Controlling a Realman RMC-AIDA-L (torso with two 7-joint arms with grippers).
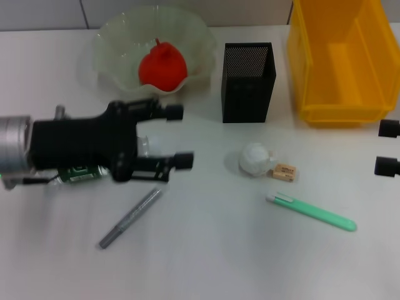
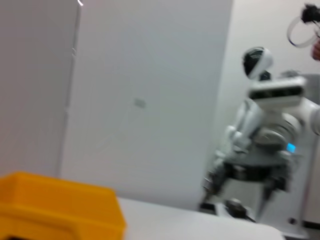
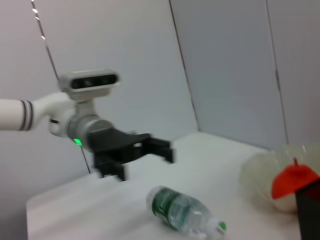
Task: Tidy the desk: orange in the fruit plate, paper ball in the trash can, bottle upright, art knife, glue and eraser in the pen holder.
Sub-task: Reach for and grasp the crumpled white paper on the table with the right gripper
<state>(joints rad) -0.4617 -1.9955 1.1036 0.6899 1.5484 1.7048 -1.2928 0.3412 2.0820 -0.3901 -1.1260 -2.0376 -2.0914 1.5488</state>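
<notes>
The bottle lies on its side at the table's left, also seen as the bottle in the right wrist view. My left gripper hovers over it, open and holding nothing. The orange sits in the fruit plate. The pen holder stands beside the trash can. In the middle lie the paper ball, the eraser touching it, the glue and the art knife. My right gripper is open at the right edge.
The left wrist view shows the trash can and another white robot standing beyond the table's far side. The right wrist view also catches the fruit plate with the orange in it.
</notes>
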